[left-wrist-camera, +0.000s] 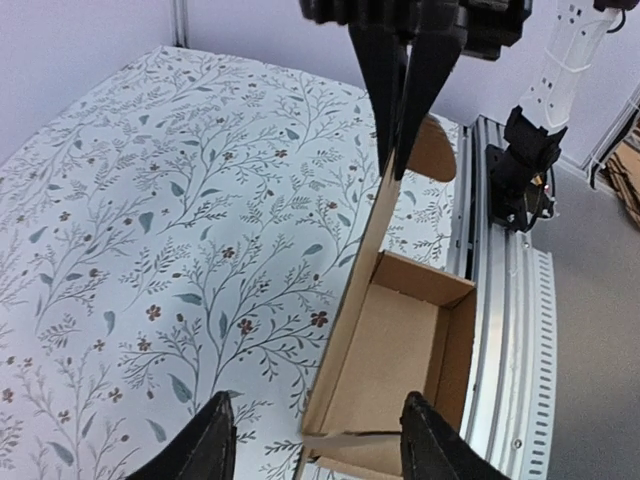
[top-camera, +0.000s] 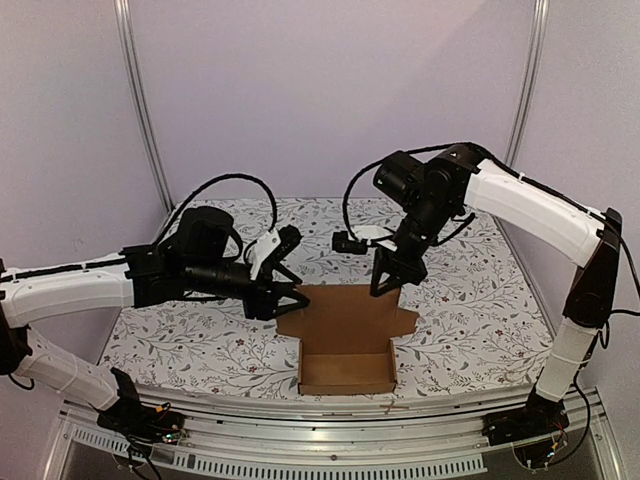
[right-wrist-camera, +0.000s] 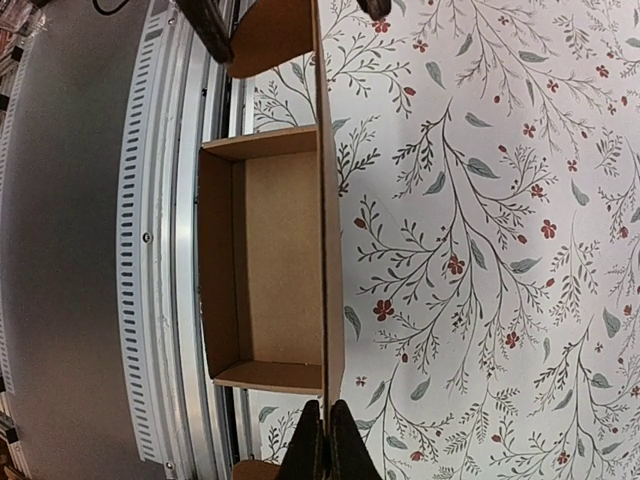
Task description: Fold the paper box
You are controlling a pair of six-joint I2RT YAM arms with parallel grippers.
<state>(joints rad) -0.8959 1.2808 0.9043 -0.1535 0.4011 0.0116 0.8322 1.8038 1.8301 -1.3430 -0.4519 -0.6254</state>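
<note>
So, left gripper [top-camera: 288, 300] high over table [top-camera: 180, 340], at left end of flap [top-camera: 345, 305] of brown box [top-camera: 345, 365]. Fingers [left-wrist-camera: 205, 450] spread wide, flap's end between them, cannot tell if touching. Box sits open at middle of table's near edge, back flap standing up. Right gripper [top-camera: 388, 285] at flap's top edge, fingers [right-wrist-camera: 325, 445] pressed together, pinching flap.

Plain brown cardboard for the paper box [top-camera: 346, 320]: matt, unprinted, slightly fibrous at the cut edges. Beneath, a smooth matt table cover [top-camera: 190, 345] printed with leaves and small red flowers; cloth or vinyl, cannot tell. At 6 o'clock in the top view, a silvery perforated metal rail [left-wrist-camera: 510, 330] with a dull sheen. Matt black plastic on left gripper [top-camera: 290, 300] and right gripper [top-camera: 388, 285]; smooth, faintly glossy white arm shells [top-camera: 70, 290].
</note>
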